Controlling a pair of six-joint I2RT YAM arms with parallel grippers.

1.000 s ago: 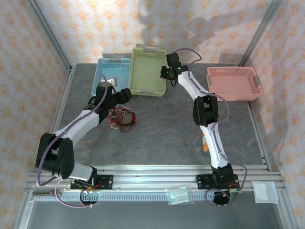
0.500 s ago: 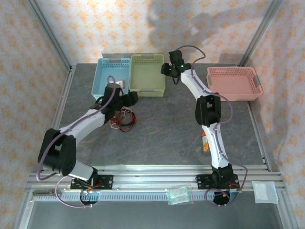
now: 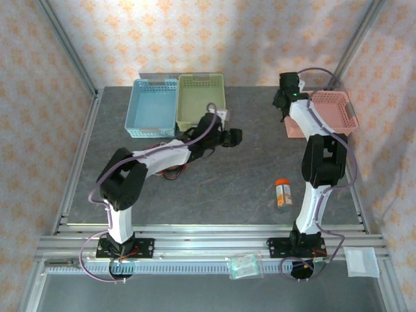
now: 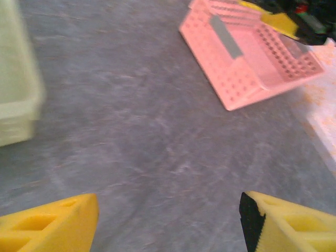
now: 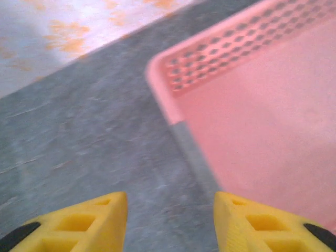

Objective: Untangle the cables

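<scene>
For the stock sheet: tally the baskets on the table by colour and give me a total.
Blue basket: 1
Green basket: 1
Pink basket: 1
Total: 3

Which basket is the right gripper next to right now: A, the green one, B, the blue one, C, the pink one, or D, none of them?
C: in the right wrist view, a corner of the pink basket lies just ahead of the right gripper, whose fingers stand apart with nothing between them. From above, that gripper sits at the basket's left edge.
</scene>
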